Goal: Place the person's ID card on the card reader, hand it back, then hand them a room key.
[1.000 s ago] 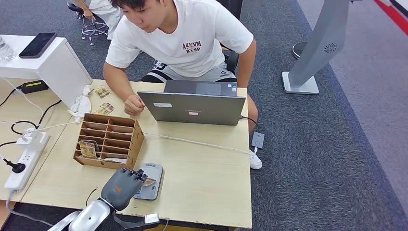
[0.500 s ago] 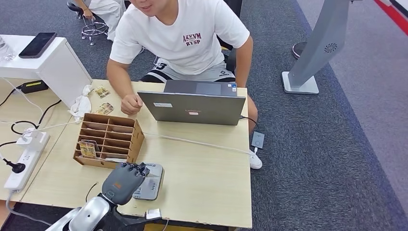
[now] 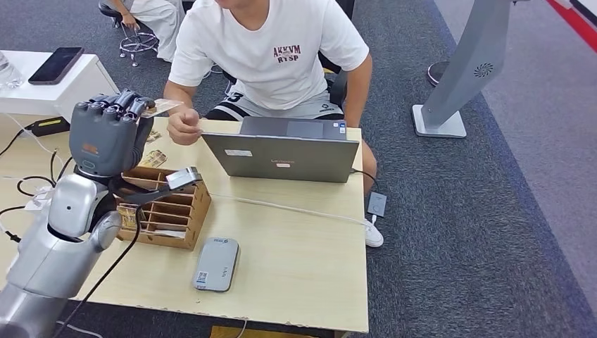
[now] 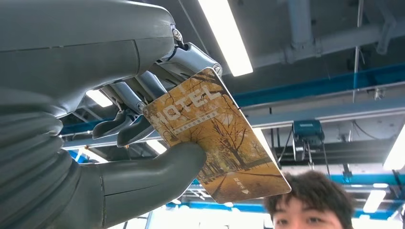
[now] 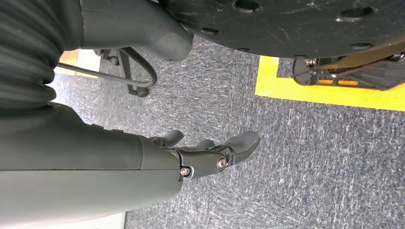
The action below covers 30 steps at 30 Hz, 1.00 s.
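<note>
Holding a HOTEL-printed card [image 4: 217, 138] between thumb and fingers, left hand [image 3: 107, 134] raised over table's [image 3: 296, 260] far-left corner toward person's hand [image 3: 183, 128], card reader [image 3: 216, 264] near front edge, right hand [image 5: 210, 152] hanging empty, fingers loosely apart

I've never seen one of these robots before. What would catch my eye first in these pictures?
First, the robot's left hand, raised high over the wooden table, pinching a golden card printed HOTEL and holding it out toward the person in a white T-shirt across the table, whose own hand is loosely closed beside the laptop. Below sit a wooden card rack, a grey card reader and an open laptop.
</note>
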{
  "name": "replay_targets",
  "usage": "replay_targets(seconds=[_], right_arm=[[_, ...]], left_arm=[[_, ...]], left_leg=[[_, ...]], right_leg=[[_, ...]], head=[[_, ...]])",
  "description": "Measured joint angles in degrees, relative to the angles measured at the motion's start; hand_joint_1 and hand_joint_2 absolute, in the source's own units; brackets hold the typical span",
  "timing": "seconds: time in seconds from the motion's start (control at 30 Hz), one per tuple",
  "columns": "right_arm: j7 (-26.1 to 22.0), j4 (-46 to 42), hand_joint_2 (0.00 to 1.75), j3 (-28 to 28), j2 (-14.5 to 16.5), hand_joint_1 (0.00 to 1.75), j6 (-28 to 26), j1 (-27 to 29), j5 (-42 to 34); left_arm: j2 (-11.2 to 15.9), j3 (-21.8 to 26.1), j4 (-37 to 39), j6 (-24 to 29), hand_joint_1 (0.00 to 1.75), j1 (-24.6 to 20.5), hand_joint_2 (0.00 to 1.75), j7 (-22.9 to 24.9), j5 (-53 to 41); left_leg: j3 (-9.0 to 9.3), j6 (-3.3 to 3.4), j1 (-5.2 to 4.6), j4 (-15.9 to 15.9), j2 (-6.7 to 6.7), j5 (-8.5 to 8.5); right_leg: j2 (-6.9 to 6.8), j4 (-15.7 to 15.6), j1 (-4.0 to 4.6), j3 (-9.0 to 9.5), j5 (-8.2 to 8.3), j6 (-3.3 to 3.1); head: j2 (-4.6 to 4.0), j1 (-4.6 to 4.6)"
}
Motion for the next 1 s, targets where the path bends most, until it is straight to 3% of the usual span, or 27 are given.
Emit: replay_targets(seconds=[0.07,0.37,0.4,0.5,0.53,1.0], right_arm=[[0.10,0.13,1.75,0.00,-0.01,0.00,0.13,-0.13,0.88],[6.15,-5.11,1.75,0.00,-2.01,0.00,-0.98,0.78,2.93],[7.40,-6.76,1.75,0.00,-2.53,0.00,-1.75,1.24,2.89],[10.62,-12.01,1.75,0.00,-4.11,0.00,-4.11,2.74,2.64],[11.31,-13.57,1.75,0.01,-4.60,0.00,-4.67,3.21,2.44],[12.74,-22.15,1.75,0.04,-7.68,0.00,-5.75,6.09,1.57]], left_arm=[[-0.36,2.54,1.27,-0.05,1.75,-5.77,1.75,-0.60,-0.17],[-1.86,3.16,16.40,0.88,1.75,-19.16,1.75,1.54,-3.07],[-2.00,3.16,18.12,1.26,1.59,-20.04,1.75,1.55,-3.19],[-2.36,3.16,21.77,1.97,0.28,-21.39,1.75,1.71,-3.79],[-2.50,3.16,22.57,2.13,0.00,-21.49,1.75,1.94,-3.99],[-3.54,3.18,26.08,2.36,0.00,-21.58,1.75,3.29,-4.24]], left_leg=[[-0.02,-0.02,0.01,0.00,0.02,0.02],[-0.06,-0.02,0.01,0.01,0.05,0.10],[-0.06,-0.02,0.01,0.01,0.05,0.10],[-0.07,-0.02,0.00,0.01,0.05,0.10],[-0.07,-0.02,0.00,0.01,0.05,0.09],[-0.14,-0.02,0.01,0.01,0.04,0.09]], right_leg=[[0.03,0.00,0.02,-0.05,0.04,-0.01],[0.06,0.00,0.02,-0.10,0.11,-0.01],[0.06,0.00,0.01,-0.10,0.12,-0.02],[0.06,0.00,0.02,-0.11,0.12,-0.02],[0.06,0.00,0.01,-0.11,0.11,-0.02],[0.07,0.00,0.01,-0.15,0.11,-0.01]], head=[[0.00,0.00],[0.00,-0.02],[0.00,-0.01],[-0.01,-0.02],[0.00,-0.02],[0.00,-0.01]])
